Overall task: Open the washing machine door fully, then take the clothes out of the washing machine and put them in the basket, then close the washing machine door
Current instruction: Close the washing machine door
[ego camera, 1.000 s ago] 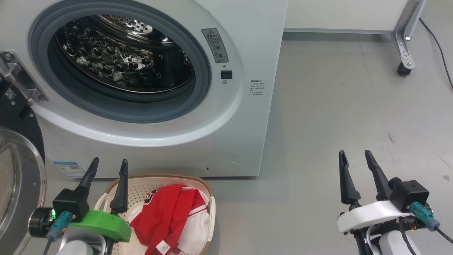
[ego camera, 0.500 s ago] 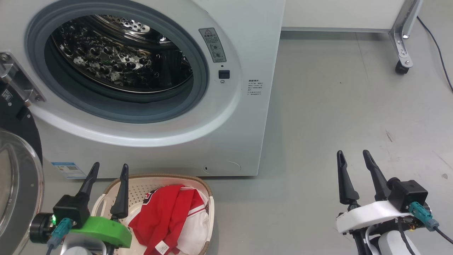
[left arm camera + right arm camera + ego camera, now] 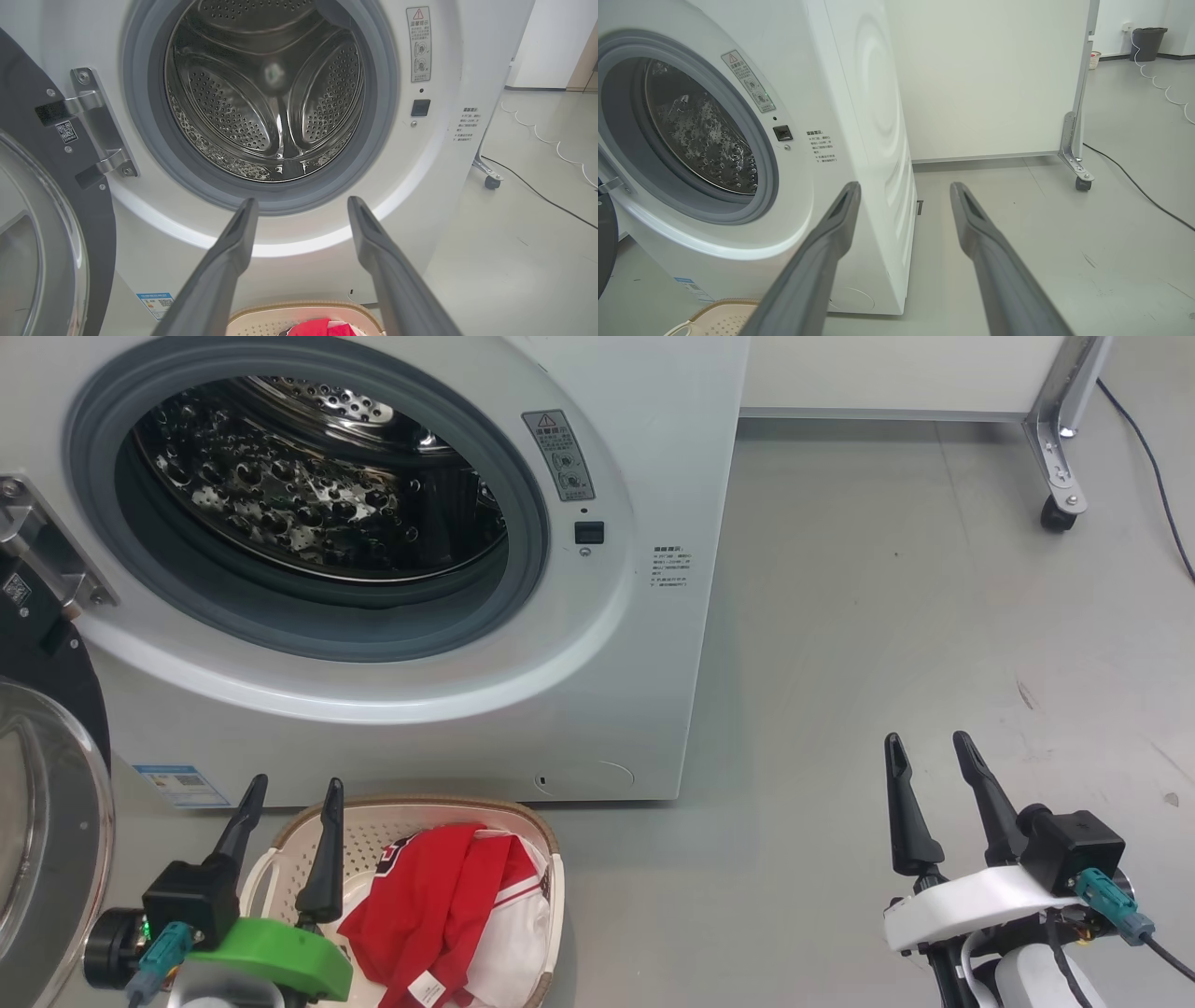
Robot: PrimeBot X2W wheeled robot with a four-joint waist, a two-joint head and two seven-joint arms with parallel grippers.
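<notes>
The washing machine (image 3: 597,644) stands with its steel drum (image 3: 308,485) showing no clothes inside. The washing machine door (image 3: 47,821) hangs swung open at the far left, its glass bowl facing me. On the floor in front sits the basket (image 3: 411,807), and the clothes (image 3: 439,905), red and white, lie in it. My left gripper (image 3: 296,782) hovers open over the basket's left end, holding nothing. In the left wrist view it (image 3: 302,200) points at the drum (image 3: 261,93). My right gripper (image 3: 927,739) is open and empty above bare floor to the right.
A white panel on a metal frame (image 3: 1055,457) with a caster (image 3: 1055,518) stands at the back right, and a black cable (image 3: 1158,457) runs along the floor there. Open grey floor (image 3: 887,616) lies right of the machine. A dark bin (image 3: 1148,42) stands far off.
My left gripper has drawn back a little toward the bottom of the head view. The camera has shifted slightly. The right gripper and the clothes have stayed put.
</notes>
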